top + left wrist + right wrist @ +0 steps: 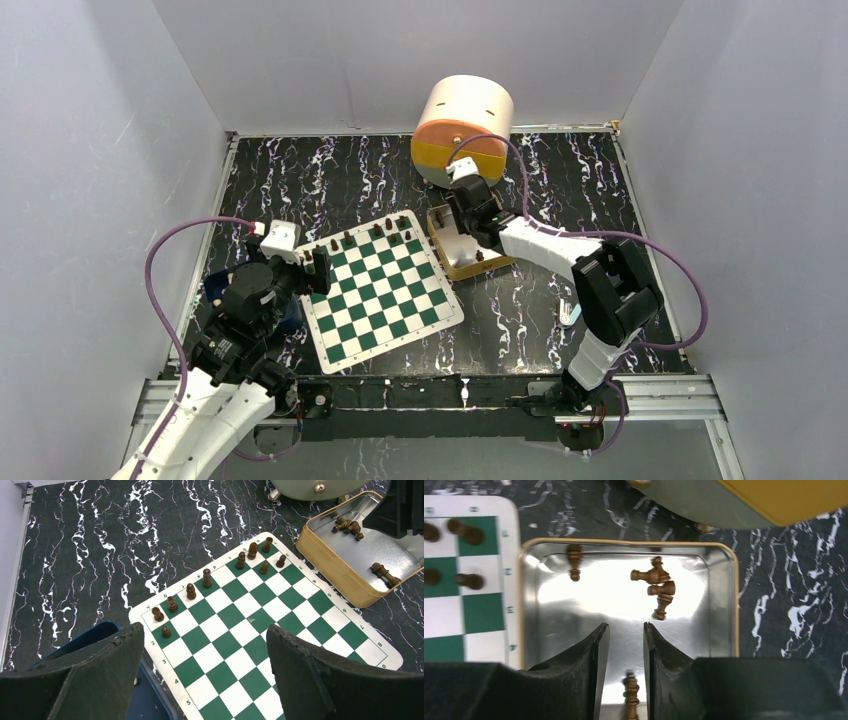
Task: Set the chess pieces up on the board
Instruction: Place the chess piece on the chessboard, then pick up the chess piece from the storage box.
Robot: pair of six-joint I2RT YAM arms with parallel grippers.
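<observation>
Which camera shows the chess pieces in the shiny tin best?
The right wrist view: it looks straight down into the tin, so the loose pieces show clearly. The left wrist view shows them small, at a slant. In the top view the right arm covers most of it.

Chess pieces [207, 578] on board [245, 630] far rows, others in tray [330, 572] right of board.

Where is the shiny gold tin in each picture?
Top view: the tin is right of centre, mostly hidden under the right arm.
Left wrist: the tin is in the upper right corner.
Right wrist: the tin fills the middle.
Shared landmark: the board lies beside the tin in every view.
</observation>
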